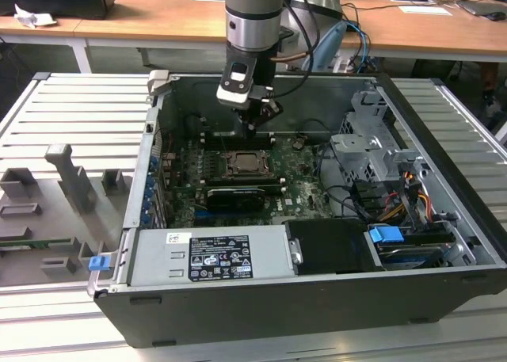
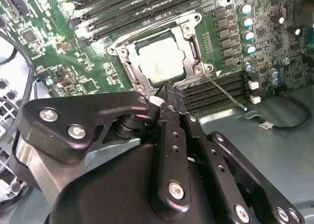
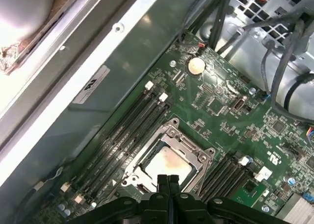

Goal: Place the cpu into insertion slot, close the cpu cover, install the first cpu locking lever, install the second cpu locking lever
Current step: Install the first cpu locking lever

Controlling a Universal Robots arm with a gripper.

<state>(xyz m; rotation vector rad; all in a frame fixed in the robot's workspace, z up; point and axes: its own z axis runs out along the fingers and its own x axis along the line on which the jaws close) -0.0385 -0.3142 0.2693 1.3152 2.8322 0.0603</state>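
Over slatted surface, reaching straight down into open case, holding pincer pinched together, hovering just beside cover lying over seated cpu.

An open black computer case lies on a ribbed metal worktop. Inside, a green motherboard carries a long black card. A silver power supply sits along the near wall, and a grey drive cage stands toward the exterior view's right. The first wrist view shows a coin battery and black memory slots. Grey fixtures and a blue clip rest outside the case — wooden desks stand behind.
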